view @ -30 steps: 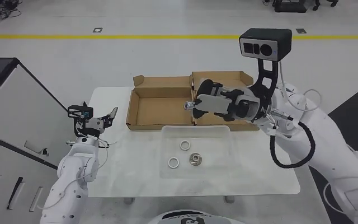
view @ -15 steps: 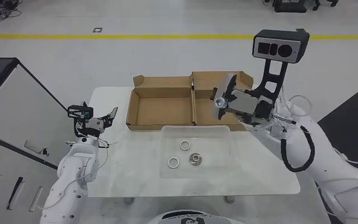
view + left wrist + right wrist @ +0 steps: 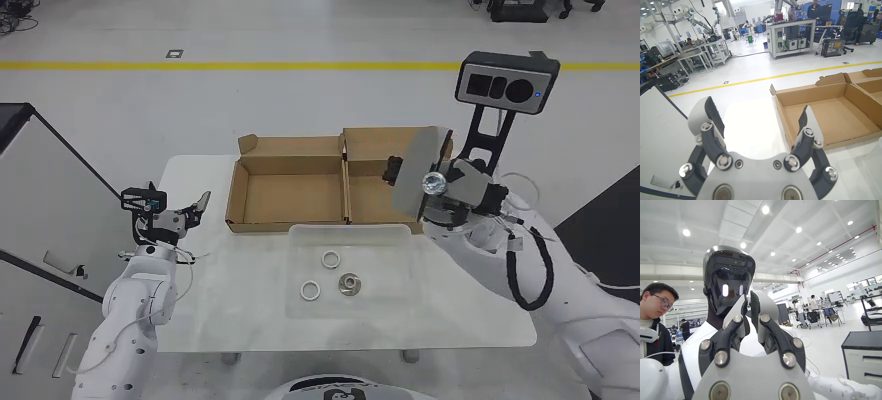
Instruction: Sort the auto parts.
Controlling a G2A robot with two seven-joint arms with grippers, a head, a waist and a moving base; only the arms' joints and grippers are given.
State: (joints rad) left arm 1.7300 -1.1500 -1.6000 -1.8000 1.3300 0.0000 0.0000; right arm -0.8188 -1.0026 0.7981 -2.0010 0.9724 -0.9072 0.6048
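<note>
My right gripper point(image 3: 431, 182) is held high above the right cardboard box point(image 3: 368, 208), fingers turned up, shut on a small silver metal part point(image 3: 748, 303) pinched between its pads. A clear tray point(image 3: 300, 235) in front of the boxes holds two pale rings point(image 3: 329, 259) point(image 3: 311, 291) and a round metal part point(image 3: 349, 285). My left gripper point(image 3: 190, 207) hovers open over the table's left edge, nothing between its fingers point(image 3: 714, 111). The left cardboard box point(image 3: 829, 113) lies just beside it, with nothing on its floor.
The two open cardboard boxes point(image 3: 285, 195) sit side by side at the back of the white table point(image 3: 460, 310). A slanted white board point(image 3: 50, 190) stands off the table's left side.
The right gripper has lifted with the small metal part from over the right box, swung to the right and turned its fingers upward. The left arm has stayed still.
</note>
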